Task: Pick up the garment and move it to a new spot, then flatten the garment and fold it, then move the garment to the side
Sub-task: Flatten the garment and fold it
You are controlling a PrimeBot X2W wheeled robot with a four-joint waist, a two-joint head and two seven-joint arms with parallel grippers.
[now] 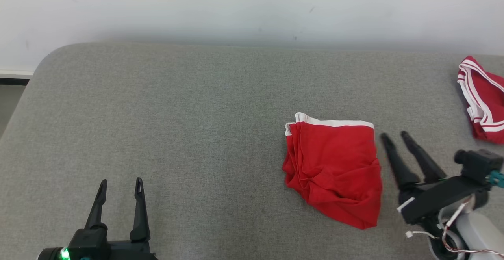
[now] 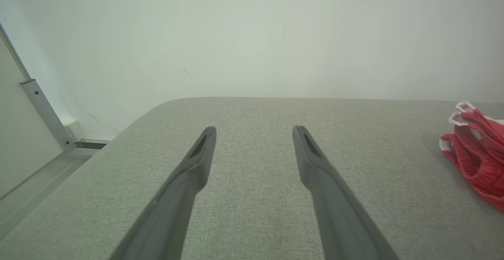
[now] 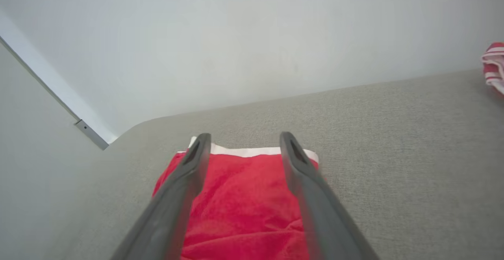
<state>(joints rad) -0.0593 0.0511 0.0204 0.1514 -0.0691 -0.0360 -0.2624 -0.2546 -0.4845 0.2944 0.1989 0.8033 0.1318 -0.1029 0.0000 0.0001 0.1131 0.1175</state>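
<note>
Head view: the grey desk (image 1: 177, 134) runs wide, with a rounded corner at upper left and a pale wall (image 1: 236, 8) along the far edge. The whole left half is bare cloth. Two garments counted: the folded red garment (image 1: 334, 169) right of centre, and a striped garment (image 1: 482, 98) at the right edge, well apart. Two tools: the left tool (image 1: 121, 181) sits lower left, fingers apart, gripping nothing. The right tool (image 1: 394, 135) is just beside the red garment's right side, fingers apart too.

Left wrist view: the left tool (image 2: 255, 130) is spread over bare desk, with the red garment (image 2: 476, 153) at the right edge. This angle brings in a metal rail (image 2: 43, 110) at left.

Right wrist view: the right tool (image 3: 245, 135) is spread, and the red garment (image 3: 240, 197) lies between its fingers, white band at the far end. The striped garment (image 3: 494, 65) peeks in at upper right.
</note>
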